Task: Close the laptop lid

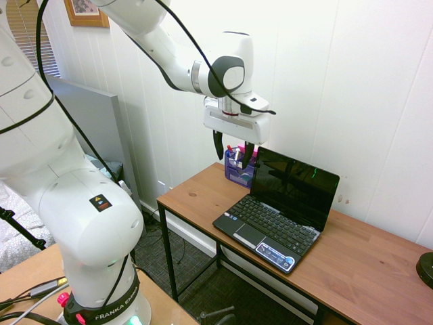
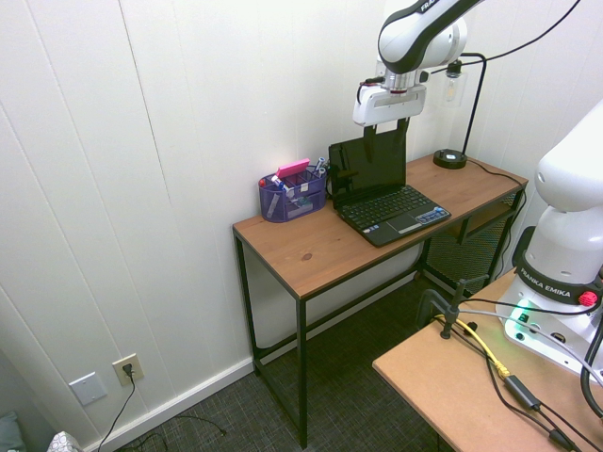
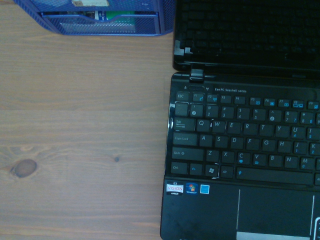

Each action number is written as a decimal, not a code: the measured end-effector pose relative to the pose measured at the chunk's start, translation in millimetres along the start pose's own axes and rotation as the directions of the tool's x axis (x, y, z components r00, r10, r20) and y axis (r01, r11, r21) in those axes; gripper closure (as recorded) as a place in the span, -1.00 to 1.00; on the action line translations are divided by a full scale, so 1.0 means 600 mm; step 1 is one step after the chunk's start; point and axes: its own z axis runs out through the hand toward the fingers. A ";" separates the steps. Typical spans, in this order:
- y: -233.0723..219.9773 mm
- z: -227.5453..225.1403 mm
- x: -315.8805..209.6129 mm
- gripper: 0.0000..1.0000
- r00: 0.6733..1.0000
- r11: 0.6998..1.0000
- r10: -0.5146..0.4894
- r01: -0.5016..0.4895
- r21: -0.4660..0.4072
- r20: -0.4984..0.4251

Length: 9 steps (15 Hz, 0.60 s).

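Black and glossy, the lid [image 1: 294, 189] stands raised at the back of the laptop's base [image 1: 270, 230], its dark screen facing out over the keys, so the task looks undone. The jaws [image 1: 233, 154] are spread wide with nothing between them, pointing down above the table beside the lid's upper part. That height probably serves to keep them clear of the screen while the arm lines up; my guess is that the next move calls for getting a finger behind the top edge and tipping it forward and down. Pushing from the front would strain the hinge, and a hard shove could slide the whole laptop

The table [image 2: 273, 247] is brown wood with knots in its top, on a black frame, set along a white panelled wall [image 2: 217, 104]. A purple mesh organizer [image 2: 293, 196] holding pens stands just beside the laptop, near enough to be knocked, and a black lamp [image 2: 450, 158] stands at the far side
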 end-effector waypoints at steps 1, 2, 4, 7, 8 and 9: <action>0.000 0.001 -0.001 -1.00 1.000 1.000 0.002 -0.002 -0.003 0.002; -0.003 0.001 -0.005 -1.00 1.000 1.000 0.011 -0.011 -0.008 0.001; -0.019 -0.009 -0.012 -1.00 0.999 0.999 0.034 -0.034 -0.009 -0.023; -0.053 -0.043 -0.002 -1.00 0.994 0.997 0.074 -0.073 0.013 -0.081; -0.063 -0.053 0.013 -1.00 0.991 0.996 0.090 -0.089 0.020 -0.101; -0.072 -0.059 0.032 -1.00 0.987 0.994 0.108 -0.106 0.024 -0.118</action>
